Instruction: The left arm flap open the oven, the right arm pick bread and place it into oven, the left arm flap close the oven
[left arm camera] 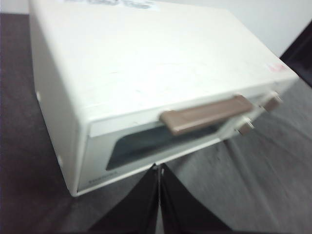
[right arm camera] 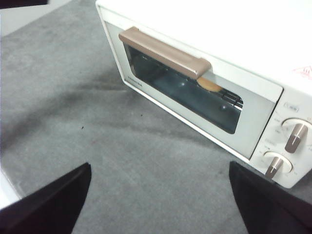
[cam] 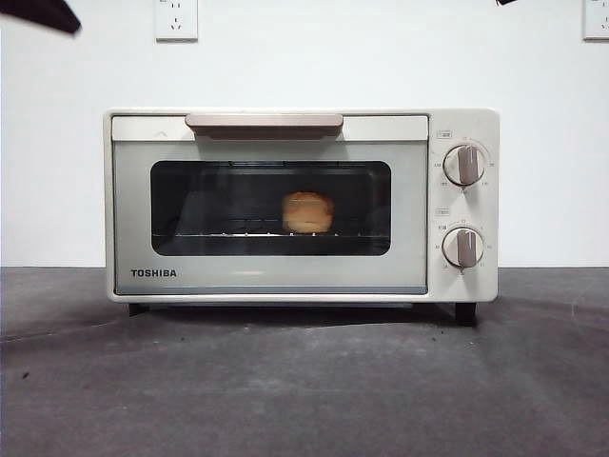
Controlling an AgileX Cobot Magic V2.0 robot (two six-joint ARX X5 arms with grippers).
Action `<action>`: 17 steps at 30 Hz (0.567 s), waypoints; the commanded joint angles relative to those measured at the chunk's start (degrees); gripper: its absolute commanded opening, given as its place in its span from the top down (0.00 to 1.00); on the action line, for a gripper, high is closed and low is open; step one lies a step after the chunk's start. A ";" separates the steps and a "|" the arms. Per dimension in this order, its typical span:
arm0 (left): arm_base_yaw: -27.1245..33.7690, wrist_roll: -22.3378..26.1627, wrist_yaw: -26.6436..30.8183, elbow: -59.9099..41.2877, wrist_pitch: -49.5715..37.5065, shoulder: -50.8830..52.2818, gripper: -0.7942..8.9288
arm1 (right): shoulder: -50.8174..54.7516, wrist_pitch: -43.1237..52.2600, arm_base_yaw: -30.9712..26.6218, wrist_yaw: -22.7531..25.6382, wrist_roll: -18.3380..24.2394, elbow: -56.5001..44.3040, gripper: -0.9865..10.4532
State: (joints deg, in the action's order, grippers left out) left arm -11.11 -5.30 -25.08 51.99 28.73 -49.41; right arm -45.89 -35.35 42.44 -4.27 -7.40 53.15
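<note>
Front view: oven (cam: 301,205) door shut, bread (cam: 307,212) inside on the rack, behind the glass. Both arms only black tips at the top corners. Task looks finished to me.

Left wrist view: my left pincer (left arm camera: 159,171) clenched, jaws pressed together, empty, hanging just off the door's lower edge. Handle (left arm camera: 207,114) runs along the door top, up and away from the tips. This arm sits nearer the door.

Right wrist view: right pincer (right arm camera: 158,195) released, jaws wide, empty, over bare counter (right arm camera: 73,107), well apart from the oven. Nothing blocks retreat. Two knobs (right arm camera: 285,151) off to the side.
</note>
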 commanded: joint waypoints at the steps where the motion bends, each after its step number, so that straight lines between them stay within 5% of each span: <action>1: -1.38 5.53 0.66 3.56 6.21 0.81 0.91 | -0.48 0.85 0.50 0.26 -0.96 0.52 0.52; 6: -3.80 8.55 0.61 6.93 15.65 3.30 0.91 | -0.48 1.03 0.50 0.24 -1.18 0.52 0.52; 17: -4.72 8.92 0.61 6.93 17.46 6.05 0.91 | -0.48 1.03 0.50 0.24 -1.16 0.52 0.52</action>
State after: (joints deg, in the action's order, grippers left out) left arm -15.64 2.66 -24.34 57.76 46.54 -43.07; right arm -45.89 -34.92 42.44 -4.27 -7.84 53.15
